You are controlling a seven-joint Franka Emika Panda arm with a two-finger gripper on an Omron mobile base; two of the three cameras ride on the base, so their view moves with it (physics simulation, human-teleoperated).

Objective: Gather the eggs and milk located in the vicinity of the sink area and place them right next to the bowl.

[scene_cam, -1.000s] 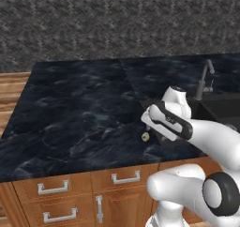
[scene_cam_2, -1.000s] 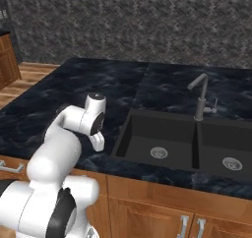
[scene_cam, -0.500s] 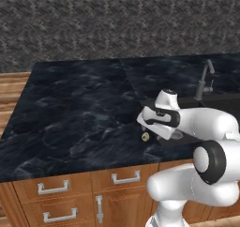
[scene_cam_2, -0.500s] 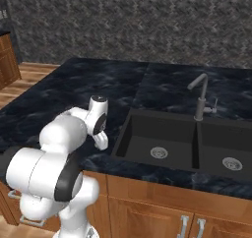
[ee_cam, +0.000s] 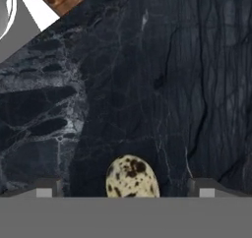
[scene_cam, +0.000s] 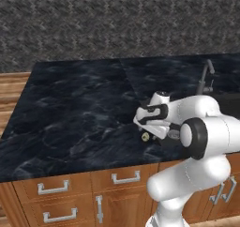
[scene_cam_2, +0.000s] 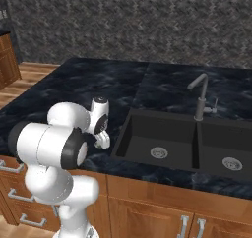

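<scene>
1. The gripper (ee_cam: 126, 190) hangs low over the desk (ee_cam: 162, 84) with its jaws wide and nothing held; one fingertip stands on each side of the egg (ee_cam: 132, 178).
2. The egg lies on the dark desk between the two tips, near the front edge and just left of the sink (scene_cam_2: 192, 146). It is cream with dark speckles.
3. Risk: the egg is round and smooth. If the jaws close off centre, I think one finger can push it and it rolls away, maybe toward the desk edge or the sink.
4. Risk: if the gripper goes down too far, the tips can hit the desk or press on the shell.
5. Count near: one egg, one gripper.
6. Count farther: one sink with two basins and two drains, and one faucet (scene_cam_2: 199, 97) behind it.
7. I see no milk and no bowl, so I cannot tell where they are.
</scene>
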